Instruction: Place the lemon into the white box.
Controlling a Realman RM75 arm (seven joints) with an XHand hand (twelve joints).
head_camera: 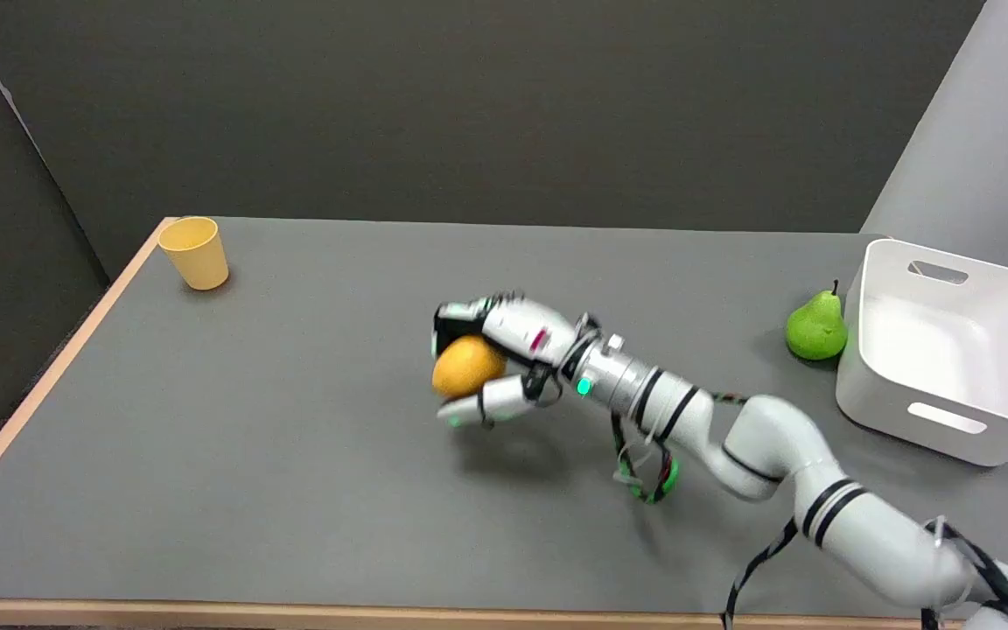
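Because the lemon (466,366) must travel, my right hand (497,360) clasps it between fingers above and thumb below, raised off the worktop (311,420); the white box (950,350) waits well behind my wrist, beyond the pear (815,327).

My hand (504,363) holds the lemon (466,366) above the middle of the table (311,455), with bare grey surface all round it. Between me and the box (950,350) at the right edge lies open tabletop. A green pear (816,328) stands just beside the box's left wall, on that side. The box's top is open. A yellow cup (195,252) stands well apart at the far left corner.
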